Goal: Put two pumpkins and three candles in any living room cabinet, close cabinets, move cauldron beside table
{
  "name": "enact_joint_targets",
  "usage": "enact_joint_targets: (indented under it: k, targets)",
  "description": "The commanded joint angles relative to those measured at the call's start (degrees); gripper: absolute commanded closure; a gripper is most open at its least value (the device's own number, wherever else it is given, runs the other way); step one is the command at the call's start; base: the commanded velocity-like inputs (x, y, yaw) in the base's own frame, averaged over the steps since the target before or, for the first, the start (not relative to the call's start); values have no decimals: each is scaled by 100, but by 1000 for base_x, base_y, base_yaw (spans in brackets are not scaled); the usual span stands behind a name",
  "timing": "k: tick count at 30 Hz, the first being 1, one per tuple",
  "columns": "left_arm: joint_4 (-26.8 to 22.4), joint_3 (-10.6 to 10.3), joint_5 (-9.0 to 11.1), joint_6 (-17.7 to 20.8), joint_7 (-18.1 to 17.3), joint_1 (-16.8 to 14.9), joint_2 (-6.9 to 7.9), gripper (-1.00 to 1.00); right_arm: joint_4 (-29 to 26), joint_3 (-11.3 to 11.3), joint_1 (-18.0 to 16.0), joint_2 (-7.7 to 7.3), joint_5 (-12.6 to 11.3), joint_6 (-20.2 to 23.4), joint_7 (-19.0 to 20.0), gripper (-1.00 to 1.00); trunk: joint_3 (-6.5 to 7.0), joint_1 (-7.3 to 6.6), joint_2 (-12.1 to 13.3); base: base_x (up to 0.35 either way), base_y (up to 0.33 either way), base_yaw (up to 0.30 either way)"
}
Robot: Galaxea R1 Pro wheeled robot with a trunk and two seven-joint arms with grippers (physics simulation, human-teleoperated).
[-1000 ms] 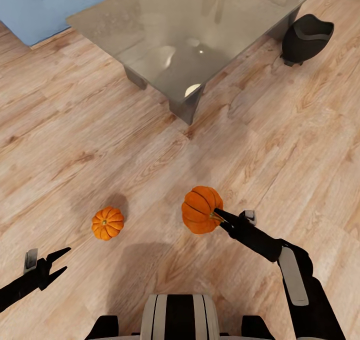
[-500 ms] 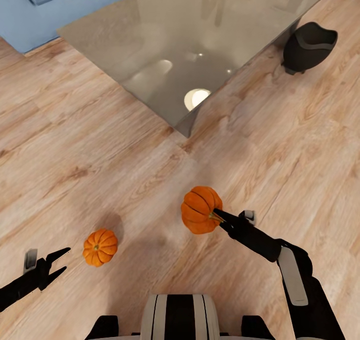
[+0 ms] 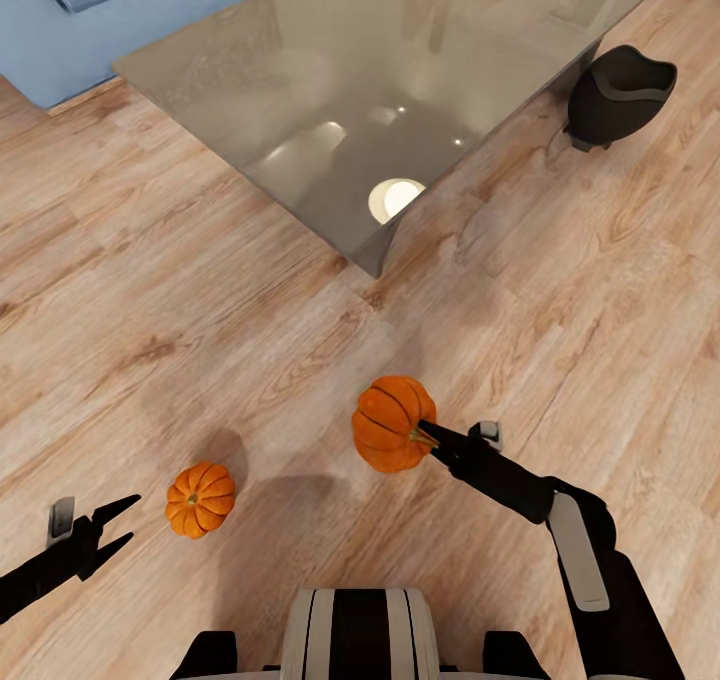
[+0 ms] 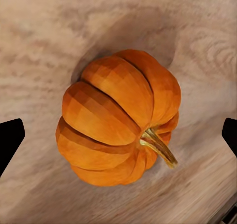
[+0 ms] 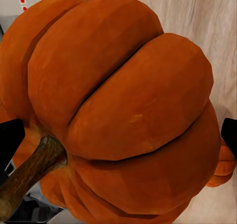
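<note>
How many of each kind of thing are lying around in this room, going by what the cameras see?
Pumpkins: 2 (one held by the right pincer at, one on the floor)
Cauldron: 1
Table: 1
Sofa: 1
Total: 5

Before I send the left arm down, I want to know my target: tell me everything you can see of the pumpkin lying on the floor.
The floor pumpkin is small, bright orange, deeply ribbed and slightly flattened, with a short curved yellow-brown stem. It sits upright, stem pointing up, resting on the wood floor with a soft shadow beside it. Nothing else touches it. The open left gripper is near it, and in the left wrist view it sits between the fingers.
</note>
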Motion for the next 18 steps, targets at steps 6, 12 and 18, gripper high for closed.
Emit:
enact_joint_targets:
  k: [6,12,18]
  targets:
    - [1,0,-3,5,-3,1,-5,-100,-9,12,1,0,-6,11,-11,100,-133,15,-8,0,0,0]
    - [-5,0,-4,-1,-4,0,-6,-100,-31,416,-2,-5,5,6,-16,100,-266,31,-16,0,0,0]
    - [-42,-12,-39,-69,2,0,-74,-100,-19,629,1,59,34,-74,-16,100,-354,42,-22,0,0,0]
